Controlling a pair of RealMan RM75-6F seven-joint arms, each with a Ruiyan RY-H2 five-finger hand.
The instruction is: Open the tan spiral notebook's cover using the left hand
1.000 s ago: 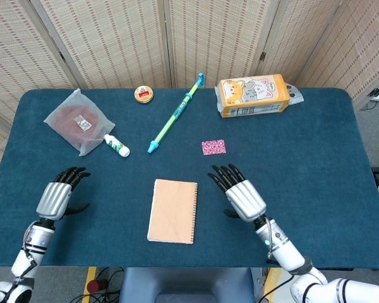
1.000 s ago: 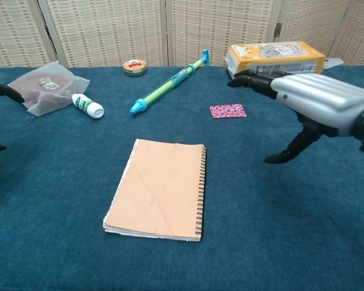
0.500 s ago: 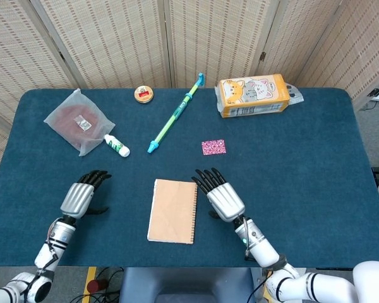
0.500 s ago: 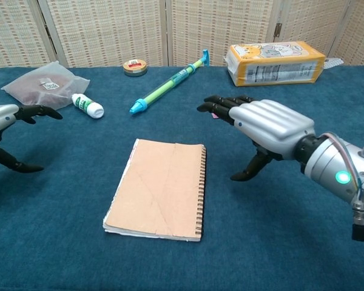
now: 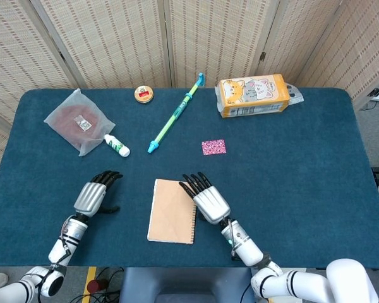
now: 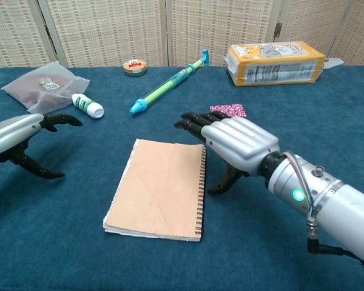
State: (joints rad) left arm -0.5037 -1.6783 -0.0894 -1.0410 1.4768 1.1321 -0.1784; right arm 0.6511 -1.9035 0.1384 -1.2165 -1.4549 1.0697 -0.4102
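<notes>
Notebook (image 6: pixel 161 187) closed, flat on tabletop (image 6: pixel 60 242). My left hand (image 6: pixel 21 142) beside free edge, fingers apart, empty; right hand (image 6: pixel 233 140) spread over spiral side, empty, likely to steady.

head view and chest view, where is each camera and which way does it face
Head view: high above the near table edge, looking down on the notebook, left hand and right hand.
Chest view: low at the near edge, facing across the table; left hand and right hand flank the notebook.
Shared: notebook, both hands.
</notes>
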